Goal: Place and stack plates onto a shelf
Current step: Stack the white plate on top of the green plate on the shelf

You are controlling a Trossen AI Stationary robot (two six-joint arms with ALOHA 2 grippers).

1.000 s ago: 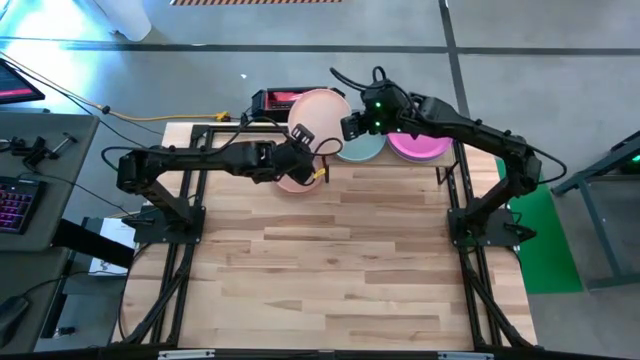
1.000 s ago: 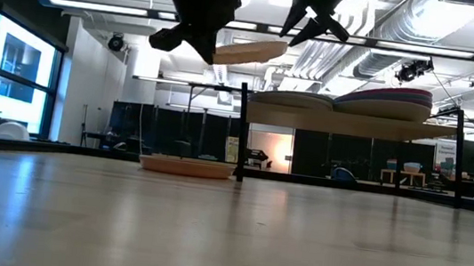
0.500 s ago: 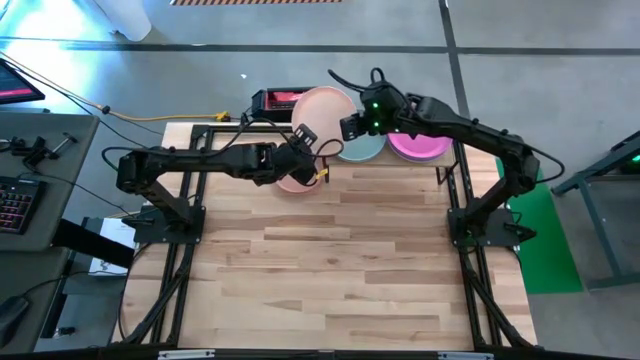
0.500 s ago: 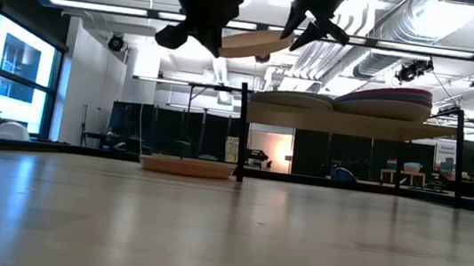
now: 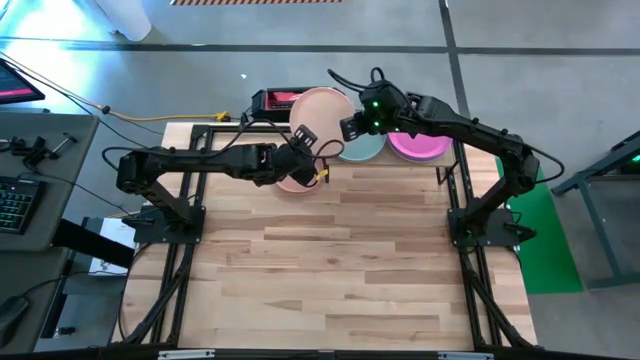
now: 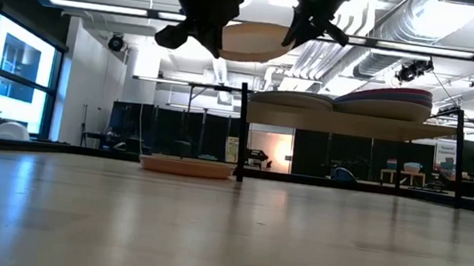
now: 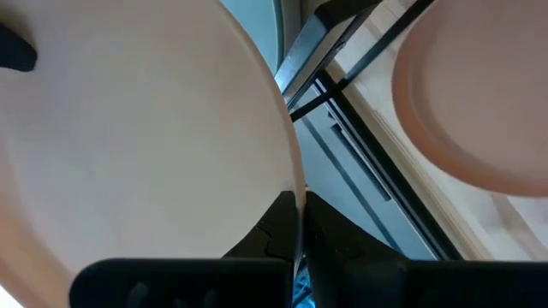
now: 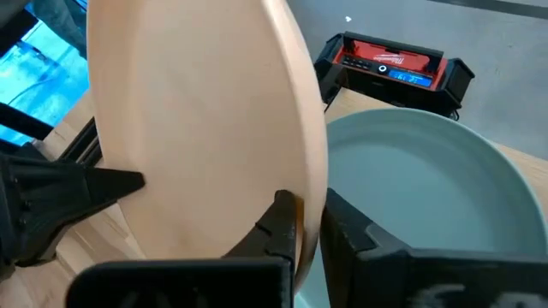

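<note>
**Pink plate held from both sides above the shelf's left end**

The pale pink plate (image 5: 322, 108) hangs nearly level, face up, at the table's far edge. The left gripper (image 5: 303, 143) clamps its near-left rim; the right gripper (image 5: 349, 128) pinches its right rim. On the shelf (image 6: 337, 122) sit a teal plate (image 5: 364, 148) and magenta plate (image 5: 420, 146). The low view shows another plate (image 6: 186, 168) resting on the tabletop; overhead, arms partly hide it.
</note>
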